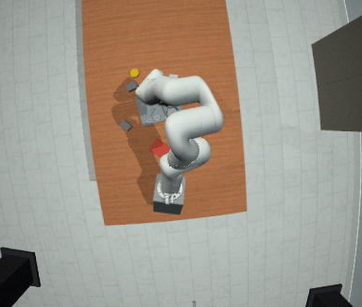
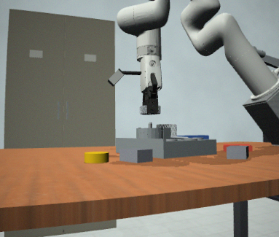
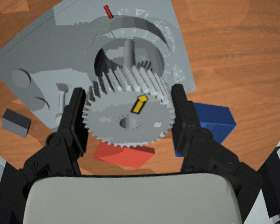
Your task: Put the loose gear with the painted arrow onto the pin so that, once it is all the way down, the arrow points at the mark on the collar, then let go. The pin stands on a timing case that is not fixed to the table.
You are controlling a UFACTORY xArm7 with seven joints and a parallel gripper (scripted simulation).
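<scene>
My gripper (image 3: 128, 99) is shut on the loose grey gear (image 3: 128, 116), which carries a yellow painted arrow (image 3: 139, 103) pointing up and to the right in the wrist view. In the exterior view the gear (image 2: 146, 109) hangs a short way above the pin, which stands on the grey timing case (image 2: 167, 146). The pin and its collar show just beyond the gear in the wrist view, with a red mark (image 3: 108, 11) on the case past them. A second gear (image 2: 166, 130) sits on the case beside the pin. From above, the arm hides most of the case (image 1: 157, 111).
A yellow disc (image 2: 96, 157) lies left of the case. Grey blocks (image 2: 135, 155) (image 2: 237, 152) sit in front and at right. A red block (image 3: 123, 153) and a blue block (image 3: 209, 123) lie near the case. A cabinet (image 2: 59, 82) stands behind the table.
</scene>
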